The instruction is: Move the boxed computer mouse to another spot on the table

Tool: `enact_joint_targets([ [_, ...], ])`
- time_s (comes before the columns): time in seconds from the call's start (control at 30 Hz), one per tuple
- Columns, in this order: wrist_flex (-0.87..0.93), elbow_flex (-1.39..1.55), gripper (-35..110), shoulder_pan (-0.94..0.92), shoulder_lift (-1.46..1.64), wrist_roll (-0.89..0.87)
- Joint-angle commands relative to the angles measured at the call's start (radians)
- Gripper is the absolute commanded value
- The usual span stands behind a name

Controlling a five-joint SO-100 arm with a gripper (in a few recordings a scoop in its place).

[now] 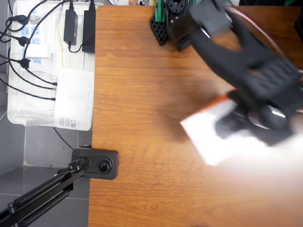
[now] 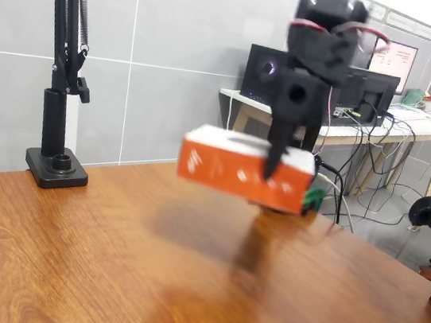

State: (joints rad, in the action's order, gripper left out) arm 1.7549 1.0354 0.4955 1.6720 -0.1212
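The boxed computer mouse (image 2: 238, 169) hangs in the air above the table (image 2: 106, 251), its orange-red side toward the fixed camera and its image blurred by motion. My black gripper (image 2: 278, 158) is shut on it, one finger running down over the orange side. From overhead the box (image 1: 216, 134) shows as a blurred white rectangle with an orange edge, right of the table's (image 1: 142, 92) middle. The arm and gripper (image 1: 242, 121) lie across the box's far right part and hide it there.
A white tray (image 1: 19, 114) of power strips, cables and a white router-like box stands off the table's left edge in the overhead view. A black camera stand (image 1: 95, 164) clamps to that edge. A black lamp-arm base (image 2: 56, 167) sits at the table's back left in the fixed view.
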Motion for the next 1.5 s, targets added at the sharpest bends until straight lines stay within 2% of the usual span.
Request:
enact_joint_targets([
  [0.0,-0.009,0.183,1,-0.184,0.219,-0.021],
  [0.17,-0.141,0.431,6,-0.443,0.331,-0.020],
  [0.33,-0.264,0.612,10,-0.577,0.367,-0.020],
  [0.6,-0.419,0.761,9,-0.676,0.282,-0.023],
  [0.97,-0.506,0.686,11,-0.716,0.141,-0.044],
  [1.0,-0.528,0.706,24,-0.718,0.153,-0.043],
  [1.07,-0.778,0.847,82,-0.696,0.229,-0.037],
  [1.1,-0.856,0.890,100,-0.689,0.249,-0.034],
  [1.13,-0.864,0.885,104,-0.683,0.249,-0.035],
  [1.47,-0.854,0.816,105,-0.676,0.224,-0.026],
])
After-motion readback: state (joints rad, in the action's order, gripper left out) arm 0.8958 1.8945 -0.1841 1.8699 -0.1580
